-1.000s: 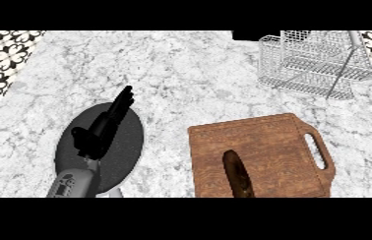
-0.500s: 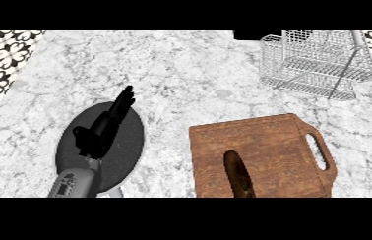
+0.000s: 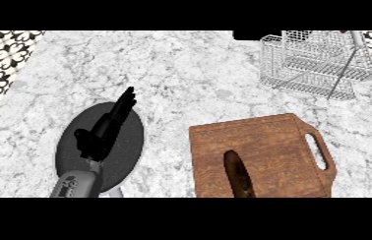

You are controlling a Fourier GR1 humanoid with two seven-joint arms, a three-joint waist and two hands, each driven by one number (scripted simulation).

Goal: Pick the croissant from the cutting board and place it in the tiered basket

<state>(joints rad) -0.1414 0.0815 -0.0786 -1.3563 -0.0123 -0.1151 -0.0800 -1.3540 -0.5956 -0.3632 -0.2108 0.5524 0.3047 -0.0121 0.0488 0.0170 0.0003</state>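
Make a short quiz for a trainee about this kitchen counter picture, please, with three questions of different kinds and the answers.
1. True or false: the croissant already lies in the wire basket.
2. Multiple choice: the left hand shows above which thing? A) the cutting board B) a dark round plate C) the basket
3. Fill in: the handle of the cutting board points toward the view's ____ side.

Key
1. False: the croissant lies on the cutting board, near the view's lower edge; the basket stands apart at the upper right.
2. B: the left hand, fingers straight, is over the dark plate at the lower left.
3. Right.
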